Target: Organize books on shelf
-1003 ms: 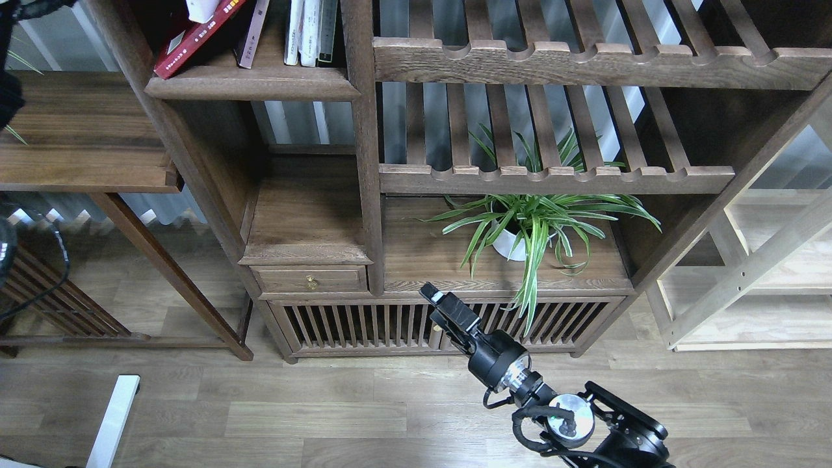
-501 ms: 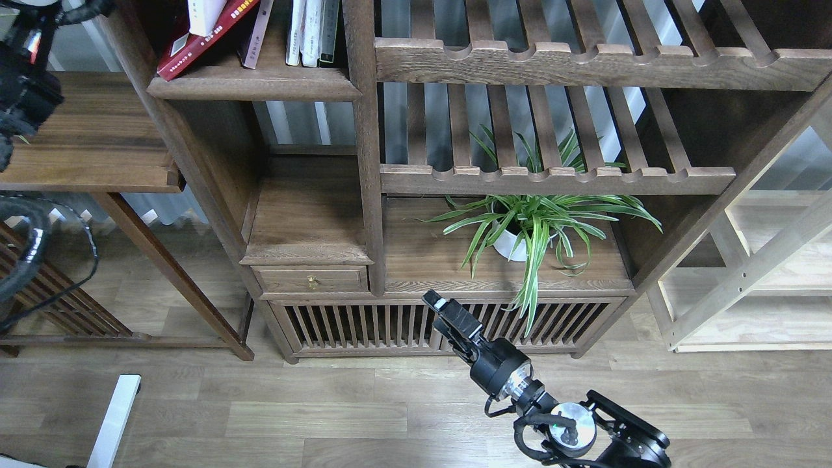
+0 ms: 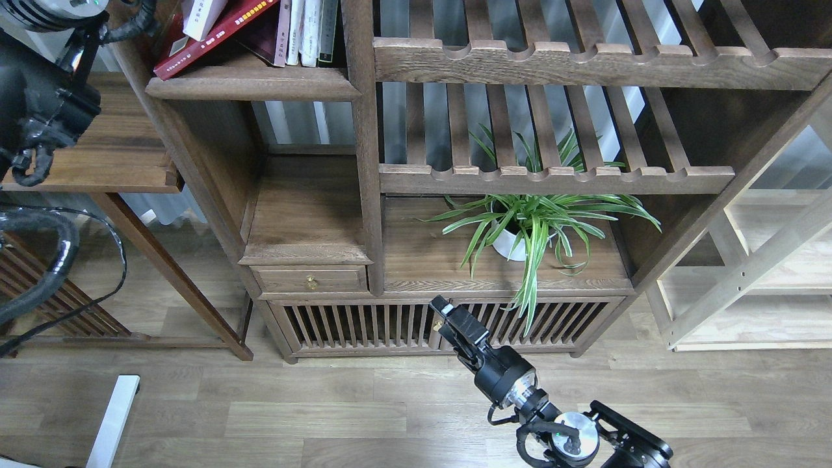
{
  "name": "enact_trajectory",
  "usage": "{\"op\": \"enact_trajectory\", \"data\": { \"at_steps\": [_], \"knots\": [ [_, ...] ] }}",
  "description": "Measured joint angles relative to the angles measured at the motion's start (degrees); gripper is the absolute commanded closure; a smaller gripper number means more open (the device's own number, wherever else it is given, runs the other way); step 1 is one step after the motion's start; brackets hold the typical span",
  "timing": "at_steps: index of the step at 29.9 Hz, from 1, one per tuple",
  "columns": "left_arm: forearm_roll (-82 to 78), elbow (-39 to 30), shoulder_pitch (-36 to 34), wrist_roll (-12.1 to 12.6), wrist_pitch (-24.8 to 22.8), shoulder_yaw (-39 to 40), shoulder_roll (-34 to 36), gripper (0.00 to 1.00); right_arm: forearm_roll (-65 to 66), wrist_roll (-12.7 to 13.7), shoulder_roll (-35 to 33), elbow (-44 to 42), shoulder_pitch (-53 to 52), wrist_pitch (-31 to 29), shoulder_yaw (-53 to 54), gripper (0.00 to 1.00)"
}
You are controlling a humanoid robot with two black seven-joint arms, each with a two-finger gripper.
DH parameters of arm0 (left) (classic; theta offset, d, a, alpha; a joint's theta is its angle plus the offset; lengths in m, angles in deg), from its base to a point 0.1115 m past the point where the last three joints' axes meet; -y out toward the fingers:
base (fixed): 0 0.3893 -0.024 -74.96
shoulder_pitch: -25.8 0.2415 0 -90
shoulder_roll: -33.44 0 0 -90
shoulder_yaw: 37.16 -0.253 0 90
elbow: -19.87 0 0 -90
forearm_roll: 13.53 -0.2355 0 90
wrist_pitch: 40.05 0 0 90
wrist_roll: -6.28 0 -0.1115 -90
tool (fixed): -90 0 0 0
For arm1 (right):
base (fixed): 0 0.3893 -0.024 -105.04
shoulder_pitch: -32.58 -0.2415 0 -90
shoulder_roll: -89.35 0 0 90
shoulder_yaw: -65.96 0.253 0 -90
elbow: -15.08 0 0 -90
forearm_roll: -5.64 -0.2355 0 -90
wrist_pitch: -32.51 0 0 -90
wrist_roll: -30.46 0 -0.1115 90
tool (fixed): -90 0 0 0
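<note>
You have the job part done: on the dark shelf (image 3: 253,83), the red book (image 3: 214,36) leans hard left of the upright books (image 3: 311,29), a pale book (image 3: 198,13) slanted against it. Straightening remains. Your left gripper is out of view; the right gripper (image 3: 448,312), far below the shelf, touches nothing, and I cannot tell its fingers' gap.

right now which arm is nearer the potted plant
Right. The right gripper sits just below and in front of the potted plant; the left arm is far off, upper left.

Head view, downward, perhaps mid-distance
</note>
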Motion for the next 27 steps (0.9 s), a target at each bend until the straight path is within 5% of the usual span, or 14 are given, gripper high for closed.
{"op": "enact_trajectory", "data": {
  "at_steps": [6, 19, 27],
  "knots": [
    [6.26, -2.19, 2.43, -0.03, -0.21, 0.40, 1.95, 0.23, -0.01, -0.03, 0.00, 0.56, -0.38, 0.00, 1.30, 0.00],
    [15.07, -20.79, 16.68, -0.04, -0.89, 7.95, 8.28, 0.11, 0.21, 0.70, 0.00, 6.55, 0.05, 0.00, 1.91, 0.00],
    [16.56, -22.25, 21.55, -0.04, -6.87, 13.60, 8.66, 0.08, 0.17, 0.70, 0.00, 7.85, 0.40, 0.00, 1.90, 0.00]
  ]
}}
